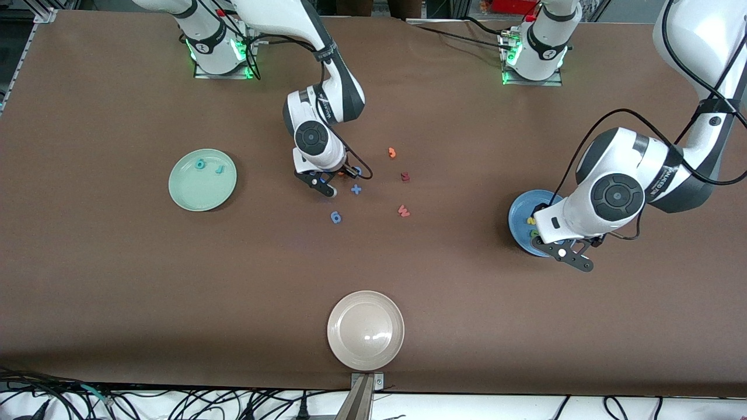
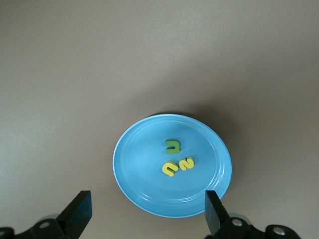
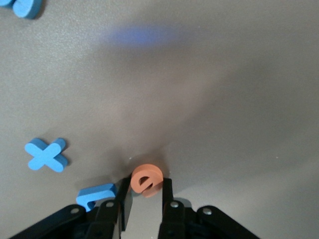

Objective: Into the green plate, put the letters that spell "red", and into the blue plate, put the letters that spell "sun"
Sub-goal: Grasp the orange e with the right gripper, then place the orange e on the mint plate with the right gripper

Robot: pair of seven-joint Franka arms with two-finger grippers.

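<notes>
Right gripper (image 3: pixel 145 199) lowered at table centre, fingers pinched on orange round foam "e" (image 3: pixel 146 179); blue plus-shaped piece (image 3: pixel 46 155) and blue block (image 3: pixel 95 194) crowded close beside.

Left gripper (image 2: pixel 147 214) held over round mid-blue plastic plate (image 2: pixel 144 191), jaws spread wide, nothing gripped; green "n" (image 2: pixel 173 145), yellow "u" (image 2: pixel 170 168) and yellow "s" (image 2: pixel 187 163) seen inside, well clear of rim.

Two teal letters (image 1: pixel 210 167) seen in pale mint-green plate (image 1: pixel 192 192).

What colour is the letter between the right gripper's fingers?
Orange: the round "e", clearest in the right wrist view.

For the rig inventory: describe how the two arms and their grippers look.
Both arms are glossy white with dark grey joint bands, round black caps and loose black cables. Their bases glow green. The left gripper and right gripper have black perforated fingers.
</notes>
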